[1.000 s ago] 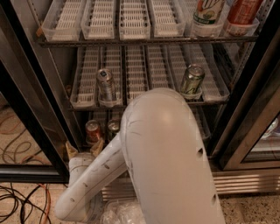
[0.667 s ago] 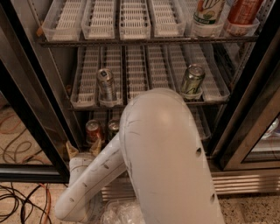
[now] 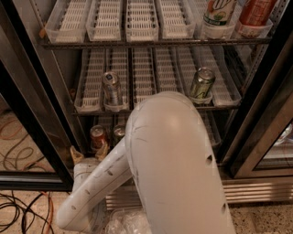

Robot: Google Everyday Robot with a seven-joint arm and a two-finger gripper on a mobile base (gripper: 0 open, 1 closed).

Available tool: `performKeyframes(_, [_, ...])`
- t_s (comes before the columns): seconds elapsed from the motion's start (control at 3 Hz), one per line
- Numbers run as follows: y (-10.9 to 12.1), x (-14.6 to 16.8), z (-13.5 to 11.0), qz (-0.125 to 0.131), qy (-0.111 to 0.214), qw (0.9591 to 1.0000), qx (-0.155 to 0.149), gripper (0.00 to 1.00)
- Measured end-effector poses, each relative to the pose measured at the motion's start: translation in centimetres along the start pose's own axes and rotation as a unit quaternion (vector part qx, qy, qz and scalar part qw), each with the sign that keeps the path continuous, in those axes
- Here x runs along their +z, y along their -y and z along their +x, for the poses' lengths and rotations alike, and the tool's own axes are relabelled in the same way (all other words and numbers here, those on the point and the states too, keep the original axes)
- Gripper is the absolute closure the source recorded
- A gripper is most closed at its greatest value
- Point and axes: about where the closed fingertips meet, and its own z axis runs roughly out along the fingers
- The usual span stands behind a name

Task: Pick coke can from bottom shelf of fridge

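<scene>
**Camera view**

1. Fridge (image 3: 54, 87): stainless inner walls. A black-framed glass door stands open at left, the glass door at right is shut, and a ribbed metal base runs along the floor.
2. Upper rack (image 3: 142, 23): a row of white slotted lane trays. At its right end are a green-labelled bottle (image 3: 219, 13) and a red container (image 3: 256, 13), both cut off by the top edge.
3. Middle rack (image 3: 167, 73): white lane trays. A silver-striped can (image 3: 111, 89) stands upright at front left and a green can (image 3: 202, 84) upright at front right, well apart.
4. Bottom shelf (image 3: 208, 130): the lowest surface, mostly hidden behind the arm. Its tray ends show at the right.
5. Coke can (image 3: 98, 137): red with a silver top, upright at the front left of the bottom shelf. Just beside it on the right is a second can (image 3: 119, 133). Its silver top shows, but its body is partly hidden and its colour cannot be told.
6. Arm (image 3: 174, 169): a bulky white shell fills the centre foreground. A white forearm (image 3: 96, 187) runs down to the left, then in toward the fridge.
7. Tool (image 3: 89, 153): low at left, at the front edge of the bottom shelf, just below the coke can. Its two tan fingers (image 3: 75, 155) are spread apart with nothing between them. Whether they touch the can cannot be told.
8. Floor (image 3: 265, 215): speckled, with dark cables (image 3: 18, 210) at lower left, an orange cable (image 3: 13, 132) behind the left door, and crumpled clear plastic (image 3: 123, 221) beneath the arm.
</scene>
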Motion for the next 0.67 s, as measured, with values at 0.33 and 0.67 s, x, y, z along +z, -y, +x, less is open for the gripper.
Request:
performKeyframes(0.33, [-0.32, -0.16, 0.05, 0.000, 0.000, 1.0000, 0.000, 0.34])
performKeyframes(0.67, [-0.57, -0.31, 0.08, 0.000, 0.000, 1.0000, 0.000, 0.34])
